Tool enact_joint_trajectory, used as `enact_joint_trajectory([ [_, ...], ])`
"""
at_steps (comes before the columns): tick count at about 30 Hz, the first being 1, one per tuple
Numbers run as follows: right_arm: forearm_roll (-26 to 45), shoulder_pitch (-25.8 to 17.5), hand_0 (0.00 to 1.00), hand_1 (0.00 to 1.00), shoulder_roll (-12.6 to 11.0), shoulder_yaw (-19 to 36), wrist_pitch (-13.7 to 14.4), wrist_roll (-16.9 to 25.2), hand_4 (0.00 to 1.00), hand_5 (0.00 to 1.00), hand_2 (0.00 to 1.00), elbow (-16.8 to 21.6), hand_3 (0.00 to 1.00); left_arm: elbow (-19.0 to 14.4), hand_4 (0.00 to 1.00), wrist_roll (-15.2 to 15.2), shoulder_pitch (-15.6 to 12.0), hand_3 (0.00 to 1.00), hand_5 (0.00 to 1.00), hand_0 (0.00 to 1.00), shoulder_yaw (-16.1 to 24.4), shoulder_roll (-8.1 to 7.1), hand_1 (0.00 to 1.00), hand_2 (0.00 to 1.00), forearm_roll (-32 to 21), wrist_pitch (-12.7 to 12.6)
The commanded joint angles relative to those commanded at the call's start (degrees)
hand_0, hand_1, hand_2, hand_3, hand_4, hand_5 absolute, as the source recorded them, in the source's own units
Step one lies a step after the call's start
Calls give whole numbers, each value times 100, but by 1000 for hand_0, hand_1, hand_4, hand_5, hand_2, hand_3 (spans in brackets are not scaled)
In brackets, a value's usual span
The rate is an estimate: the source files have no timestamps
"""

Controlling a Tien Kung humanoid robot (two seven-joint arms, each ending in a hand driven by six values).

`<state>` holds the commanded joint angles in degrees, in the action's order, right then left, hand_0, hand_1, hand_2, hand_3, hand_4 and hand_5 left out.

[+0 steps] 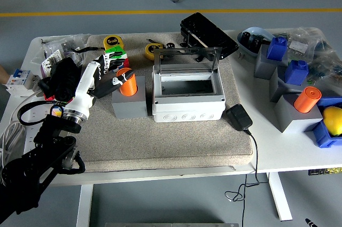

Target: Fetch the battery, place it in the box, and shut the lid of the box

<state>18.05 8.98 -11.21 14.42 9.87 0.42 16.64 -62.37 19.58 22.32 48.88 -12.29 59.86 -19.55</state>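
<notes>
An orange cylindrical battery [128, 83] stands upright in a grey block holder [129, 106] on the grey mat [171, 141]. My left hand [111, 73], on a white-and-black forearm coming in from the lower left, sits just left of the battery. Its fingers are spread, and the thumb tip reaches the battery's upper right edge without closing round it. Right of the holder is the white box [187, 99], with its inside showing bare. Its clear lid [187, 59] stands upright at the back. My right arm is out of view.
A black power adapter [239, 116] with its cable lies right of the box. Behind the box is a black case [208, 34]. Tape rolls [113, 41] and clutter sit at the back left. At the right are grey blocks, blue pieces, a second orange cylinder [308, 99] and a yellow ball [332, 119].
</notes>
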Motion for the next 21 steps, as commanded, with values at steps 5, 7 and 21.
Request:
enact_joint_trajectory([
  [5, 9, 7, 702, 691, -2, -9, 1, -1, 968, 509, 687, 0, 592, 120, 998, 25, 121, 782, 433, 786, -200, 34, 772, 737, -104, -32],
  [7, 13, 9, 702, 691, -4, -9, 1, 2, 968, 509, 687, 1, 592, 170, 998, 37, 178, 782, 433, 786, -300, 52, 772, 737, -130, -56],
  [21, 53, 25, 702, 691, -9, -66, -11, -1, 972, 503, 686, 2, 594, 498, 998, 47, 453, 763, 287, 747, -677, 232, 722, 712, -278, -145],
])
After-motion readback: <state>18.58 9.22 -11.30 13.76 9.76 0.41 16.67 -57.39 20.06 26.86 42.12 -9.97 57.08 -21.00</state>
